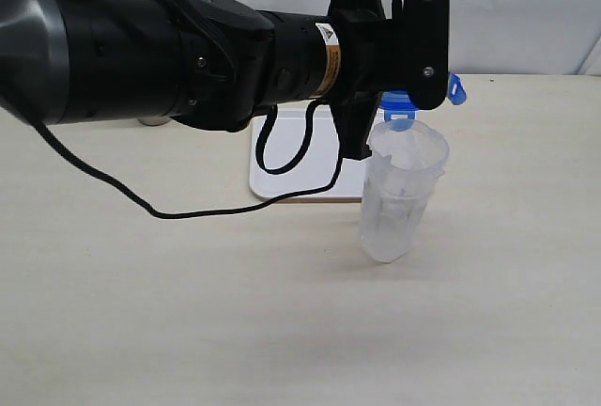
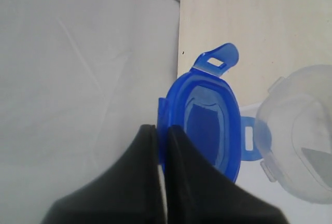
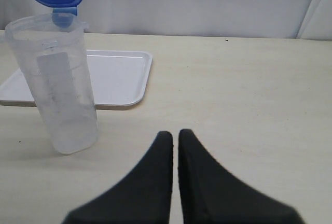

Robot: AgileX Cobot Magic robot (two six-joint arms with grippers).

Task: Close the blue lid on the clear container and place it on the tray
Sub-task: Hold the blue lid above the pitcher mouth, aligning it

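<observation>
The blue lid (image 2: 207, 125) hangs in the air, and my left gripper (image 2: 162, 129) is shut on its rim. In the exterior view the lid (image 1: 399, 105) sits just above and behind the open mouth of the clear container (image 1: 402, 195), mostly hidden by the left arm. The container stands upright on the table with nothing in it, in front of the tray's near right corner. The white tray (image 3: 119, 73) lies flat behind it. My right gripper (image 3: 175, 133) is shut on nothing, well above bare table to the right of the container (image 3: 62, 89).
The big black left arm (image 1: 188, 49) spans the upper exterior view and hides much of the tray (image 1: 315, 176). Its black cable (image 1: 282, 171) droops in a loop over the tray and the table. A white wall backs the table.
</observation>
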